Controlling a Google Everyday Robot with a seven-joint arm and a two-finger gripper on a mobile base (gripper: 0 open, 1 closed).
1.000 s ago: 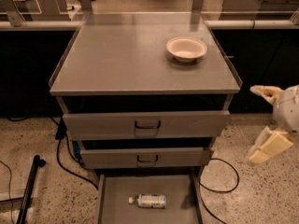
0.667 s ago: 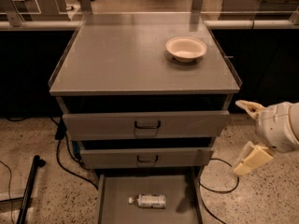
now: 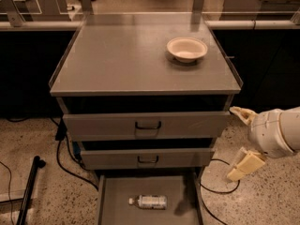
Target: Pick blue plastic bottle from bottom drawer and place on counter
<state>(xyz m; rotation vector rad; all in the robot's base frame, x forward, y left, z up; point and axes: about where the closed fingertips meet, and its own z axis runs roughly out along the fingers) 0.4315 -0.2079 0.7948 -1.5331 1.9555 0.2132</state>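
The blue plastic bottle (image 3: 149,202) lies on its side on the floor of the open bottom drawer (image 3: 112,196), cap pointing left. The counter (image 3: 122,60) is the flat grey top of the cabinet. My gripper (image 3: 240,142) is at the right of the cabinet, level with the two upper drawers, above and to the right of the bottle. Its two pale fingers (image 3: 244,165) are spread apart and hold nothing.
A white bowl (image 3: 187,48) sits on the counter's back right. The two upper drawers with black handles (image 3: 147,125) stick out partly above the bottom drawer. Black cables (image 3: 65,158) lie on the floor at both sides. A dark pole (image 3: 28,186) leans at left.
My gripper has moved left, from the right edge of the view toward the cabinet's right side. The bottle, drawers and bowl have not moved.
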